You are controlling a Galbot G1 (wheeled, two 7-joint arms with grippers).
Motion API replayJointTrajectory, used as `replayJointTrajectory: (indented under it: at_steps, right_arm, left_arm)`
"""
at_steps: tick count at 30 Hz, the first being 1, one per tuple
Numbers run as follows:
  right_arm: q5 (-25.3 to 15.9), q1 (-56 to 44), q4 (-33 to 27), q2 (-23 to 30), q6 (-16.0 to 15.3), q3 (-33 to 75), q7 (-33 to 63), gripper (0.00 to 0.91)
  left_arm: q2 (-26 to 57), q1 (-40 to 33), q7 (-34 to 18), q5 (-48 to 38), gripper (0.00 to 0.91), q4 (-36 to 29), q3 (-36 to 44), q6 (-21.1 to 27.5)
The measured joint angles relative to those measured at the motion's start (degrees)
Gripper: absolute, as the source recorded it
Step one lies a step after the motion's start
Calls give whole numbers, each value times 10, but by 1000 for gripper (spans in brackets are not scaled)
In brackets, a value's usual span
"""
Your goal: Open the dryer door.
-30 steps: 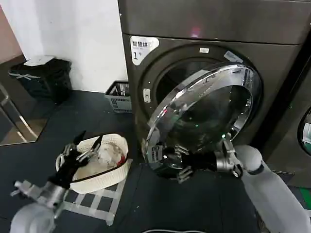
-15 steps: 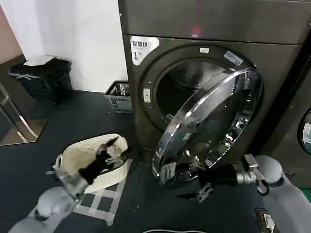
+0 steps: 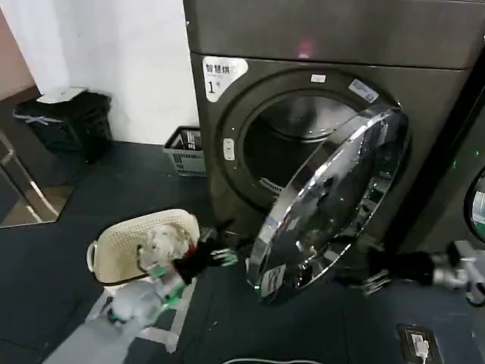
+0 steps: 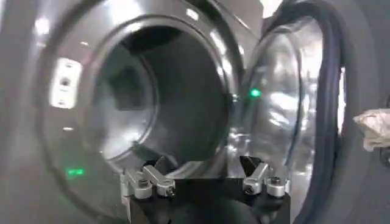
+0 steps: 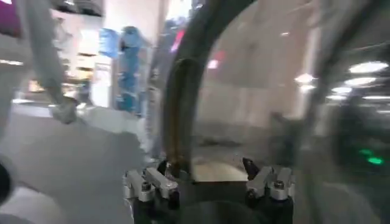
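Evidently spread and holding nothing, the right gripper (image 3: pixel 371 279) sits just right of the dryer door's (image 3: pixel 333 205) low free edge, nearer than the likewise open left gripper (image 3: pixel 220 256), the door half-swung from the dryer (image 3: pixel 424 98).

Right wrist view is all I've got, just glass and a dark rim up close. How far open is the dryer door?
Observer: In the head view the dryer door stands about half open, angled away from the dryer, with the drum opening exposed.
Operator: Where is my right gripper relative to it?
Observer: The right gripper is open, low beside the door's lower right edge. I cannot tell if it touches.
Operator: And the left arm?
Observer: The left gripper is open, low near the door's lower left edge, beside a cream laundry basket.
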Motion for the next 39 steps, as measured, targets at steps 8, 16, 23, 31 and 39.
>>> replayJointTrajectory:
  at_steps: [8, 16, 23, 31, 39]
  right_arm:
    - [-41, -49, -23, 6, 18, 169, 69, 907]
    - [-69, -101, 4, 38, 17, 318, 221, 907]
    - [-70, -140, 47, 87, -40, 408, 433, 907]
    - [-70, -177, 113, 131, -75, 521, 581, 907]
    - [-120, -209, 100, 131, -79, 599, 666, 907]
  left_arm:
    - [-8, -52, 37, -4, 907, -4, 70, -1]
    - [-13, -83, 36, -8, 907, -9, 124, 0]
    - [-21, -107, 40, -7, 907, -11, 168, 7]
    - [-52, -159, 30, -11, 907, 13, 239, 11]
    - [-133, -226, 23, -7, 907, 87, 294, 0]
